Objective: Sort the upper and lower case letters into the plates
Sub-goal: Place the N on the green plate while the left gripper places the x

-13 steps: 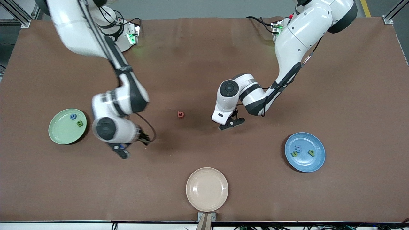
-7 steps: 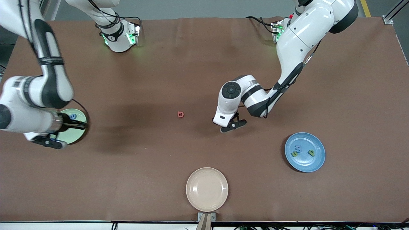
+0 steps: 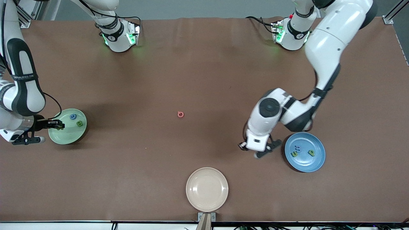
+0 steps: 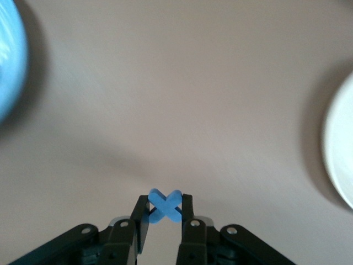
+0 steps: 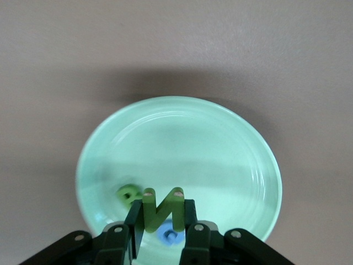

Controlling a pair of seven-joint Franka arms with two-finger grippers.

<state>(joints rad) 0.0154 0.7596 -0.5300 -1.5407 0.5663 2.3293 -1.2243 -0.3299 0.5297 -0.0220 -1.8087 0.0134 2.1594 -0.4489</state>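
Pincers grasp: right pincer (image 3: 59,125) green N (image 5: 162,208) over mint plate (image 3: 65,139); left pincer (image 4: 164,212) blue X (image 4: 164,205).

Even, fairly bright overhead light is falling on the brown worktop (image 3: 198,73), leaving soft, diffuse shadows under both arms and a darker crescent beside each plate. Green lamps are glowing at the two arm bases, tinting the worktop near its robot-side edge. The front view is staying sharp across its width, with little bending at the edges. In the left wrist view the blue plate (image 4: 8,61) is smearing with motion blur and the cream plate (image 4: 339,149) is looking washed out. In the right wrist view the mint plate (image 5: 179,160) is showing pale glare rings, and the letters on it are slightly soft.
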